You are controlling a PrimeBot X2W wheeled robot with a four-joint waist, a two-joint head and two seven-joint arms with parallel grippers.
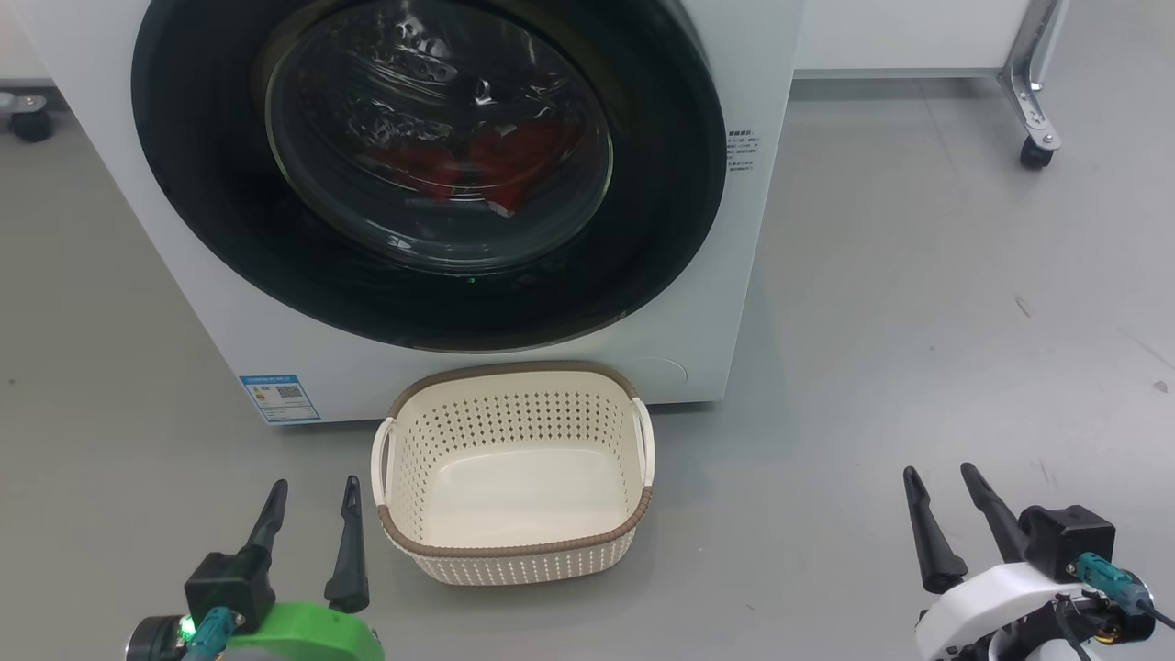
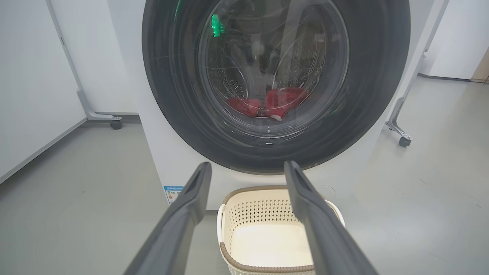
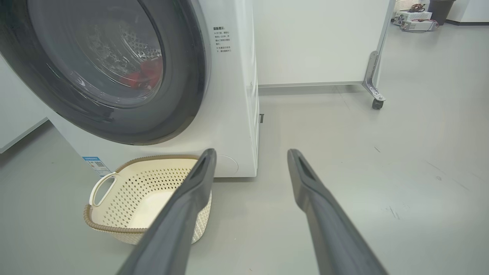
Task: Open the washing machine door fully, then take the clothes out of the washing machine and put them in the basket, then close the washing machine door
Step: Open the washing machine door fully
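Currently the clothes [image 1: 496, 161] lie behind the shut washing machine door [image 1: 229, 211]; the basket [image 1: 514, 372], mouth up, sits empty; left gripper [image 1: 312, 487] and right gripper [image 1: 936, 473] spread wide, holding nothing.

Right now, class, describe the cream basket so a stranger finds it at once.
Find the large white front-loading washing machine with the round glossy black door. On the grey floor before it stands the small cream plastic basket. Perforated sides, a woven brown rim and two white side handles set it apart.
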